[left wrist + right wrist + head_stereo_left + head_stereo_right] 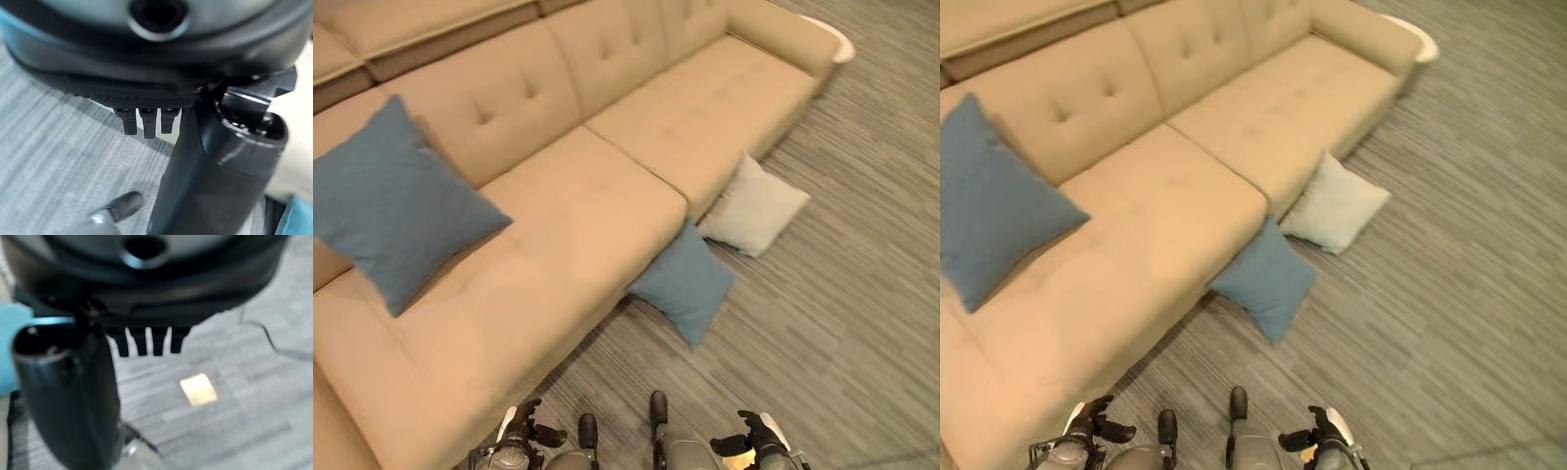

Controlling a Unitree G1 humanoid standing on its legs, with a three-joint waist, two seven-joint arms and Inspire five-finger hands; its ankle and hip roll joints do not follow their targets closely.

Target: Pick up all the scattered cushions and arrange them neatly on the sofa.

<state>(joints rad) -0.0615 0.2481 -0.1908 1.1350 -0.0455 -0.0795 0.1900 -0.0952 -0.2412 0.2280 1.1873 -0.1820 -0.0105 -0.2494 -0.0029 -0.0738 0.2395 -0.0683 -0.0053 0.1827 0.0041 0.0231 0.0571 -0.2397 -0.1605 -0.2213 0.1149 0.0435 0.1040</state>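
A blue cushion (pixel 396 206) leans against the backrest at the left end of the beige sofa (pixel 607 196). A second blue cushion (pixel 683 282) stands on the carpet, tipped against the sofa's front. Just to its right a pale grey cushion (pixel 754 208) also rests on the floor against the sofa. My left hand (pixel 521 423) and right hand (pixel 759 431) hang low at the near edge, well short of both floor cushions. Both are open and empty, with straight fingers (pixel 144 122) and fingers (pixel 146 340) over bare carpet.
Grey striped carpet (pixel 842 294) spreads to the right of the sofa. A white rounded object (pixel 839 41) sits behind the sofa's far arm. Another beige seat section (pixel 411 29) runs behind the backrest. A small yellowish patch (pixel 198 389) marks the floor by my right hand.
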